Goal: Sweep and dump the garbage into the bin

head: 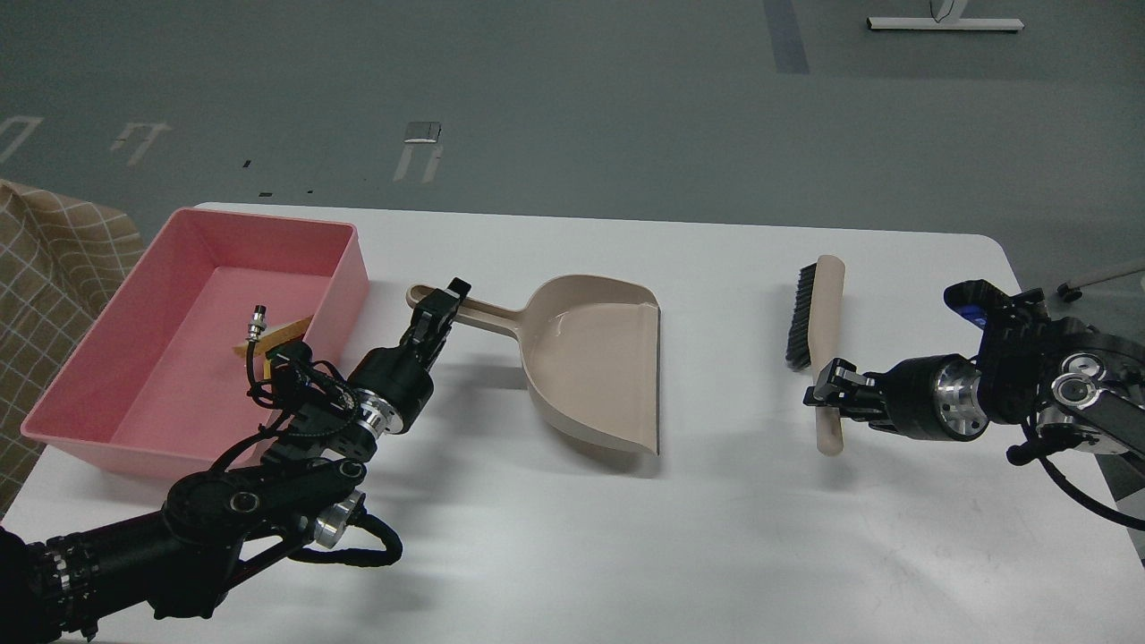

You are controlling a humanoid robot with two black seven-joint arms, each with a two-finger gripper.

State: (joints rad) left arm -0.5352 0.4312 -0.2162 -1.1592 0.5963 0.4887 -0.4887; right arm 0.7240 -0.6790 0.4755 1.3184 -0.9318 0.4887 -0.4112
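The pink bin (268, 218) stands at the table's left. A yellow sponge lies inside it, partly hidden by my left arm's cables. My left gripper (438, 309) is shut on the handle of the beige dustpan (595, 358), whose mouth faces right and whose pan is empty. My right gripper (827, 394) is shut on the handle of the beige brush (827, 304), its black bristles facing left, to the right of the dustpan.
The white table (716, 537) has a rounded corner at the far right. A checked tan cloth (45, 268) lies beyond the table's left edge. Grey floor lies behind the table.
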